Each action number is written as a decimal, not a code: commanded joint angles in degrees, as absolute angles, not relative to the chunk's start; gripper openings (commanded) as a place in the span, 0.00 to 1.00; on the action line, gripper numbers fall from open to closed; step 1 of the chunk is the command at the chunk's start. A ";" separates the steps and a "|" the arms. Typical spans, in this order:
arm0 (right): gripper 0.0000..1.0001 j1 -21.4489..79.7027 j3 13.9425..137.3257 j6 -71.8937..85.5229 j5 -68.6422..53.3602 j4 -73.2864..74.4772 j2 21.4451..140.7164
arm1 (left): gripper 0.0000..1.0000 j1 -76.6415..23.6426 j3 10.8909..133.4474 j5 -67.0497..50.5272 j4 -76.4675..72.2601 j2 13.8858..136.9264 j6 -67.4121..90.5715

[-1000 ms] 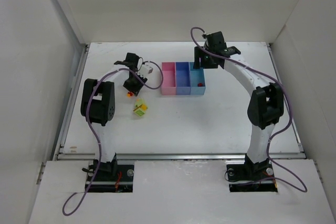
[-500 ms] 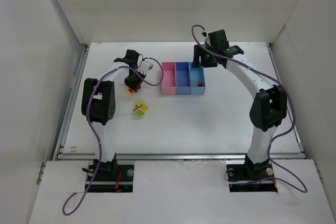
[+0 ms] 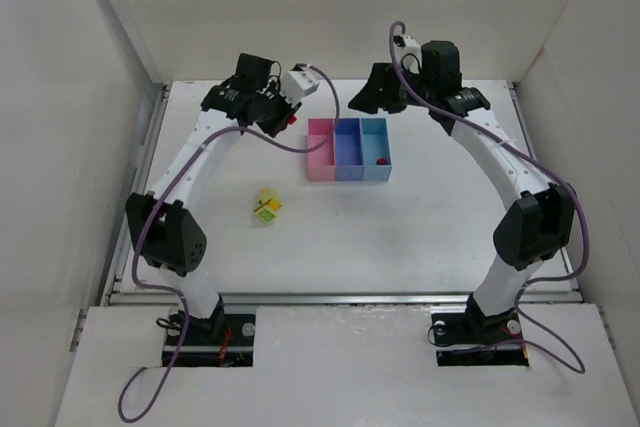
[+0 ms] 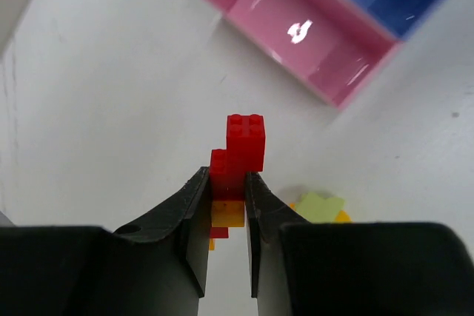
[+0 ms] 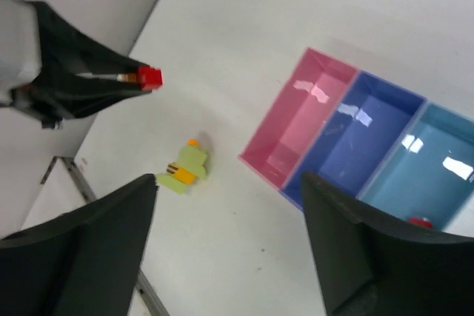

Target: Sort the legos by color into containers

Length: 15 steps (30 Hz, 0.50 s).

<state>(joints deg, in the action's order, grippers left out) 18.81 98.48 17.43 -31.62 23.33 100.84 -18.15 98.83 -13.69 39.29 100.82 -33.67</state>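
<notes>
So far only one red piece (image 3: pixel 380 160) is sitting in the light blue bin (image 3: pixel 376 176) by the far edge — the pink bin (image 3: pixel 320 175) and purple-blue bin (image 3: pixel 348 175) are showing nothing. The left gripper (image 4: pixel 227 177) is pinching a red brick (image 4: pixel 246 138) just left of the bins; the right gripper (image 5: pixel 229 242) is gaping wide, empty. A lime-yellow-orange clump (image 3: pixel 266 206) is lying toward the left edge.
</notes>
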 commanded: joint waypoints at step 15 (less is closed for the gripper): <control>0.56 20.30 94.22 27.60 -48.59 10.28 97.64 | 0.00 -31.63 106.79 -18.64 42.19 96.77 -34.19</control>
<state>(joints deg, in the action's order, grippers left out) 19.49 93.89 26.41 -42.98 14.74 99.13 -30.92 104.66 -18.65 41.76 97.14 -35.48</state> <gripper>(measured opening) 0.562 0.168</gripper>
